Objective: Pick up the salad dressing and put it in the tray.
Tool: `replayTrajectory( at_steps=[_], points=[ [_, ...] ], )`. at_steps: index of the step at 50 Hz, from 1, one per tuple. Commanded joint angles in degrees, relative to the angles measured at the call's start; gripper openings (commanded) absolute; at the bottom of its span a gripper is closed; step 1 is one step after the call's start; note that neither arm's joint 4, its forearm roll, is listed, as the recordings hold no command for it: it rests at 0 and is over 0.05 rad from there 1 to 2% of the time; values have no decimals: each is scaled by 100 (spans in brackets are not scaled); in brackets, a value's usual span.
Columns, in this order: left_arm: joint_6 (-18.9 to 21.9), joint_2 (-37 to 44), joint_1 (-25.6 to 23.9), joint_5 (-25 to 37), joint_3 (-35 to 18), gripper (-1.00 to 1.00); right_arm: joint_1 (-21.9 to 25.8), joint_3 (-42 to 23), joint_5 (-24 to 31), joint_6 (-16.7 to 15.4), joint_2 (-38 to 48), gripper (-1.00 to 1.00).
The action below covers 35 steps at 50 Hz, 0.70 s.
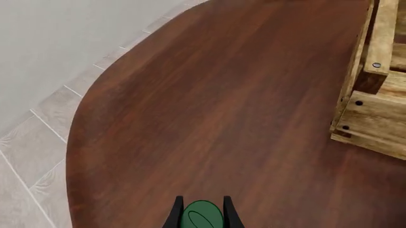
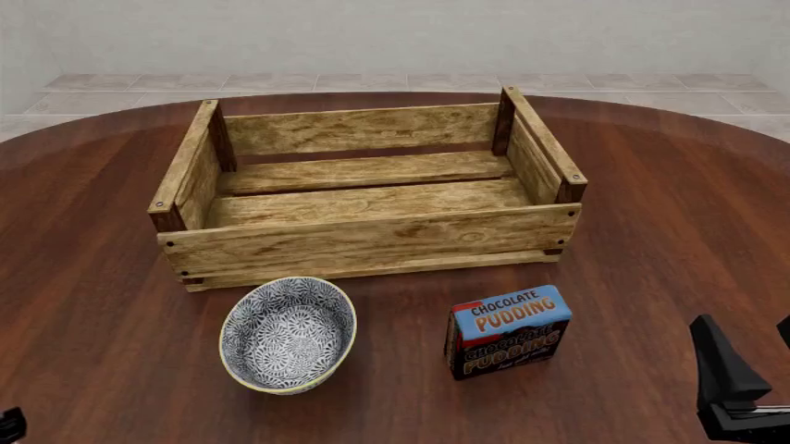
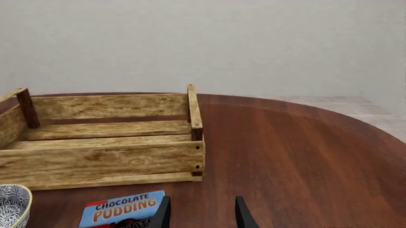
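So, left gripper [image 1: 200, 219] sits at the near-left table edge, barely in the front view. Its wrist camera shows both fingers clamped on the dark green cap of the salad dressing [image 1: 203, 216]. Only the cap shows; the bottle body is out of sight. Tray [image 2: 370, 242] stands centre-far on the table [image 2: 87, 277], nothing visible inside on its slats, and its corner shows in the left wrist view, well apart from the held cap. Bowl [image 2: 288, 333] sits just near of the tray's front wall, left of centre. Chocolate pudding box [image 2: 508, 330] stands upright right of the bowl, also near of the tray, touching neither. Right gripper [image 3: 201, 213] hovers near-right, past the box, fingers spread apart with only bare tabletop between them.
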Motion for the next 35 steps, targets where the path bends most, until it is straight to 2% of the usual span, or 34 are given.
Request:
replayTrajectory(
  at_steps=[1,4,9,12,13,15,16,35],
  points=[
    [-3,-870,-402,603,-12,-100,-29,-8,6,22,-3,100],
    [-69,-887,-462,618,-28,-100,-27,-8,-7,21,9,100],
    [-164,-1305,-779,1053,-196,-100,-30,-3,-6,29,1,100],
    [-213,-1192,-773,974,-241,-100,-31,-11,-5,34,7,100],
    [-304,-1344,-938,1149,-347,-100,-29,-14,-9,34,13,100],
    [-258,-1214,-859,1040,-362,-100,-29,-14,-9,34,14,100],
    [-322,-1412,-1058,1247,-491,-100,-31,-18,-12,36,23,100],
    [-363,-1309,-1652,1334,-1261,-100,-36,-3,2,38,-8,100]
  ],
)
